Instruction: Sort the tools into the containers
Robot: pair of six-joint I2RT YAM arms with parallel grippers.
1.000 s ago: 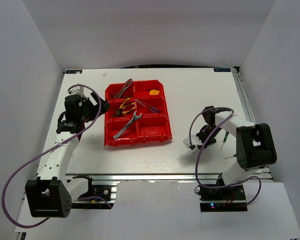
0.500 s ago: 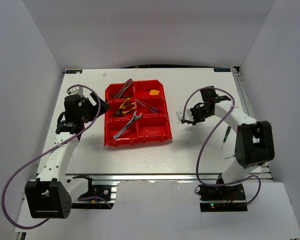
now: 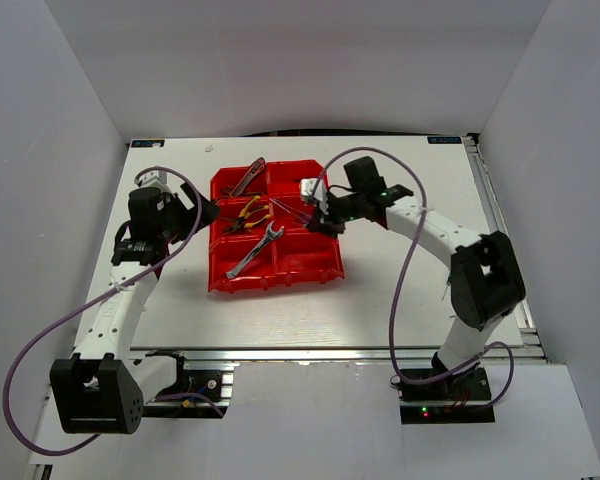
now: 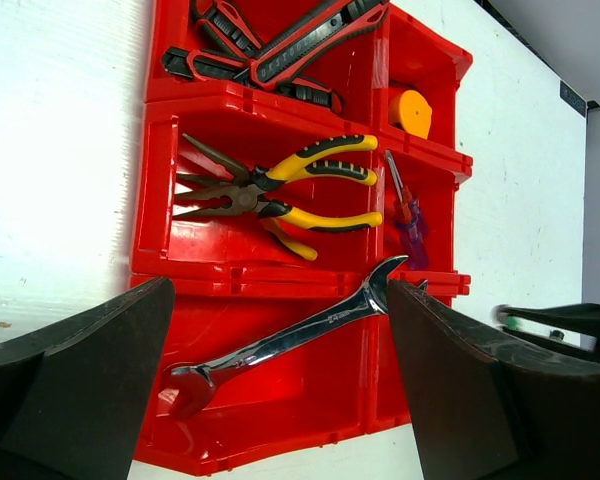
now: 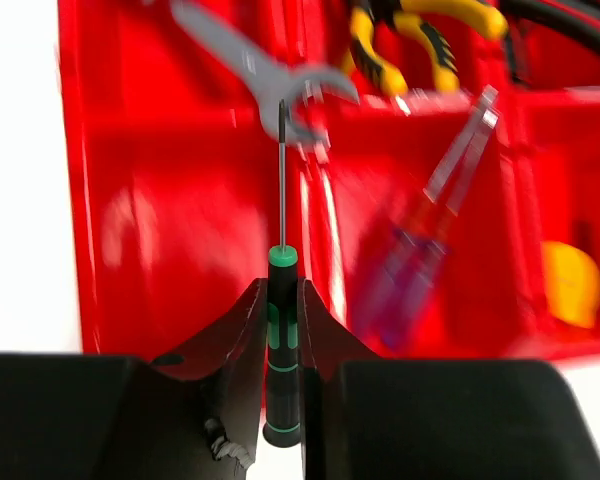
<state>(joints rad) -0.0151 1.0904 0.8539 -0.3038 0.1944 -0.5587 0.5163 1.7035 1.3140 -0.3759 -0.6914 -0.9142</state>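
Two states: right gripper clamps green-black screwdriver over red bins; left gripper gapes wide.

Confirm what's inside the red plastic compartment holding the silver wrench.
Only the silver open-ended wrench, lying diagonally, open end at the divider. A finger of the left gripper covers the outer edge of the red compartment in the left wrist view; the floor beneath the wrench is hidden.
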